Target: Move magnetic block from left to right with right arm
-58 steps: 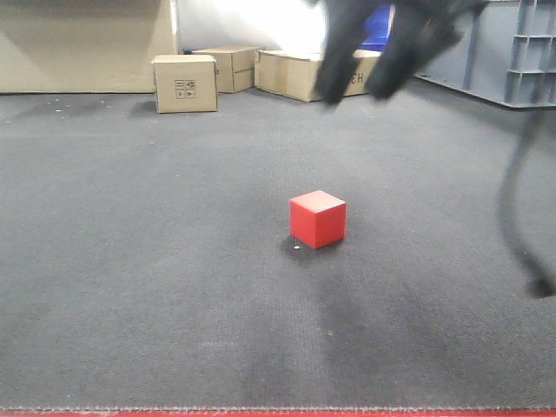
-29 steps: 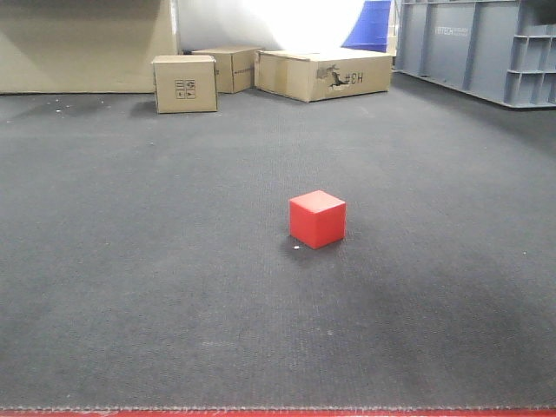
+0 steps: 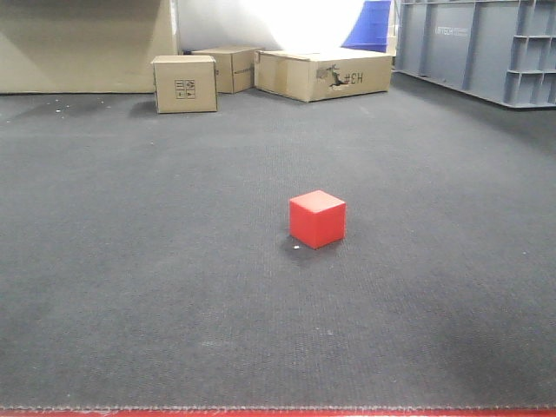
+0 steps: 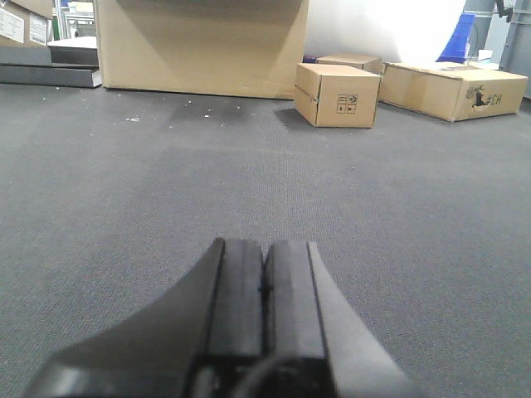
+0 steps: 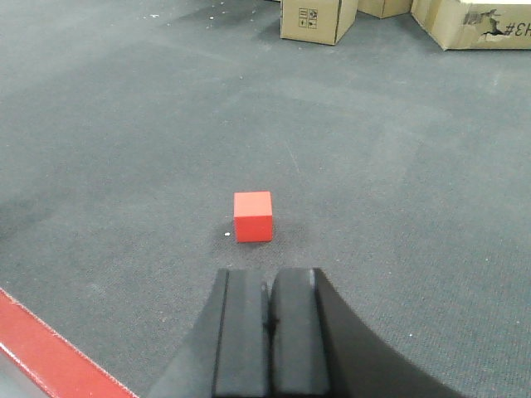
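Observation:
The magnetic block [image 3: 317, 219] is a small bright-red cube resting alone on the dark grey carpet near the middle of the front view. The right wrist view shows the block [image 5: 253, 216] a short way ahead of my right gripper [image 5: 267, 278], which is shut with nothing between its pads and is not touching the cube. My left gripper [image 4: 265, 247] is also shut and empty, hovering low over bare carpet. Neither arm appears in the front view.
Brown cardboard boxes [image 3: 184, 83] [image 3: 323, 74] stand at the back of the carpet, with a grey plastic crate [image 3: 486, 48] at the back right. A red strip [image 5: 50, 356] borders the carpet's near edge. A large cardboard box [image 4: 199, 46] stands far ahead of the left gripper.
Two seconds ago a dark arm blurred across the top right of the front view; it has since left that view. The red cube has not moved.

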Controlling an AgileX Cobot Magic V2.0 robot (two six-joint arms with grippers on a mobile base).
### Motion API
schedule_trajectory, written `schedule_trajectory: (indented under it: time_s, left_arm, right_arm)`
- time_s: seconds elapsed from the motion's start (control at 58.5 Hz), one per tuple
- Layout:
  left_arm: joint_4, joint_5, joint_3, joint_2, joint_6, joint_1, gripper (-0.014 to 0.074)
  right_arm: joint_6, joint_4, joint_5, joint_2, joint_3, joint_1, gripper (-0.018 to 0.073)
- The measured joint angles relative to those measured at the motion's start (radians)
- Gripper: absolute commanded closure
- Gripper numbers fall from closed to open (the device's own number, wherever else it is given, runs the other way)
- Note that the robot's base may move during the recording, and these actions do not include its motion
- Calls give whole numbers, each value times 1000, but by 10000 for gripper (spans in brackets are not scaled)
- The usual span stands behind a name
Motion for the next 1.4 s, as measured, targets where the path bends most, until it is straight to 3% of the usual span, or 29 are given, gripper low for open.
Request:
schedule_trajectory:
  time_s: [0.479,0.598,0.821,0.94,1.094,1.402]
  left_arm:
    - [0,0,0,0,0,0,722]
    - [0,0,0,0,0,0,722]
    - [0,0,0,0,0,0,722]
    - [0,0,0,0,0,0,722]
    - [0,0,0,0,0,0,722]
    - [0,-2,0,0,0,0,722]
  right_arm:
    - [0,-10,-34,-2,4,-21,503]
    - [0,-41,-64,-10,28,-126,503]
    - [0,-52,-203,-124,190,-403,503]
    - [0,-52,-283,-209,299,-496,503]
    - [0,-52,-357,-297,402,-532,503]
    - [0,-52,-367,-306,407,-538,503]
